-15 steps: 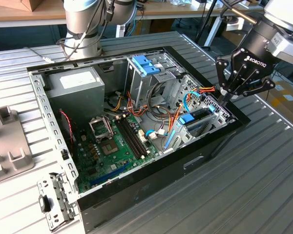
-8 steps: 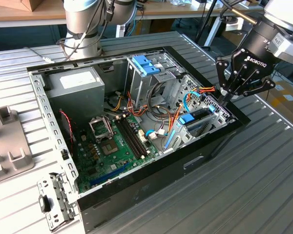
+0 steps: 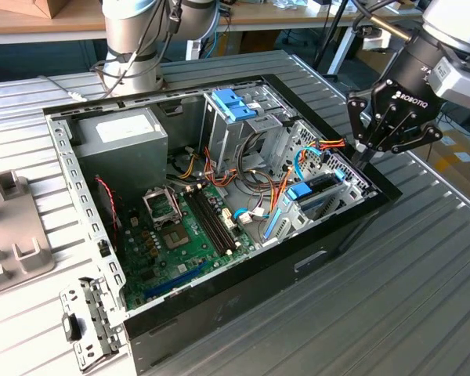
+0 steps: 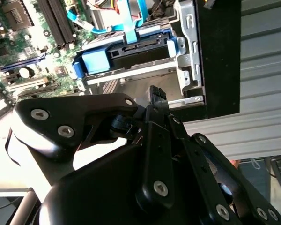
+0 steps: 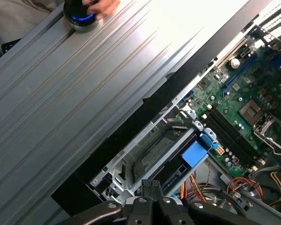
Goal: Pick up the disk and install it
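1. Gripper (image 3: pixel 366 153) hangs over the open PC case (image 3: pixel 313 258), at the case edge on the exterior view's right, just above the drive cage (image 3: pixel 329 176). In both wrist views the fingertips are pressed together w/ nothing between them, so: clenched, empty.
2. Disk (image 3: pixel 317 190) w/ its blue carrier sits in the drive cage in the case's corner by the front wall, below the gripper. In the second wrist view the disk (image 4: pixel 131 55) lies slid into its slot, blue end tab showing, a blue flat cable (image 4: pixel 127 21) running to it. First wrist view: disk (image 5: pixel 189 157) in the cage next to the motherboard (image 5: pixel 253 93).
3. Progress, judged: disk looks already picked and placed in its bay; gripper not holding it. Can't tell if it's fully seated or latched, so a final push may be left.
4. Writing: there's print on the gripper body and a white label on the grey PSU box (image 3: pixel 121 141), not reading either off.
5. A person's hand (image 5: pixel 96 7) rests on a round blue-lit puck at the table edge, well apart from the case.
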`<action>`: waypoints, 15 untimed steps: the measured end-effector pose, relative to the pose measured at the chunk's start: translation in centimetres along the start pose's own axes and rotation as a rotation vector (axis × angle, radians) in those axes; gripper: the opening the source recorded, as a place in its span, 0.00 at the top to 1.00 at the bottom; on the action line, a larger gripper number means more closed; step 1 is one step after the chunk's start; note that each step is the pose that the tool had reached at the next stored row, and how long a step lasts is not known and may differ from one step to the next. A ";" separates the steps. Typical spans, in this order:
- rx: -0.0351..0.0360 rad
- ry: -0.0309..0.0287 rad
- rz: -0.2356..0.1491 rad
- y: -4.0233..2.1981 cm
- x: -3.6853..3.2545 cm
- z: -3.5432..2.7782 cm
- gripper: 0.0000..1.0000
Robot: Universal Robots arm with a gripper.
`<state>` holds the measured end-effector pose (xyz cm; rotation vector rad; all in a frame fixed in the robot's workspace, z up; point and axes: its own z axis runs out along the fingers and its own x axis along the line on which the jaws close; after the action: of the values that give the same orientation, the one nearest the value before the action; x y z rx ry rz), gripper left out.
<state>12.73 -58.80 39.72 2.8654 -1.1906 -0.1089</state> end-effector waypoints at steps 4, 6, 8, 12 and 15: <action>0.0364 0.0162 -0.001 0.00 0.00 0.05 0.89; 0.0380 0.0163 -0.001 -0.01 0.00 0.06 0.89; 0.0390 0.0153 -0.001 0.00 0.01 0.06 0.89; 0.0701 -0.0154 -0.004 -0.01 0.01 0.13 0.89; 0.0707 -0.0160 -0.004 -0.01 0.00 0.13 0.89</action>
<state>12.73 -58.80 39.59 2.9328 -1.2163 -0.0918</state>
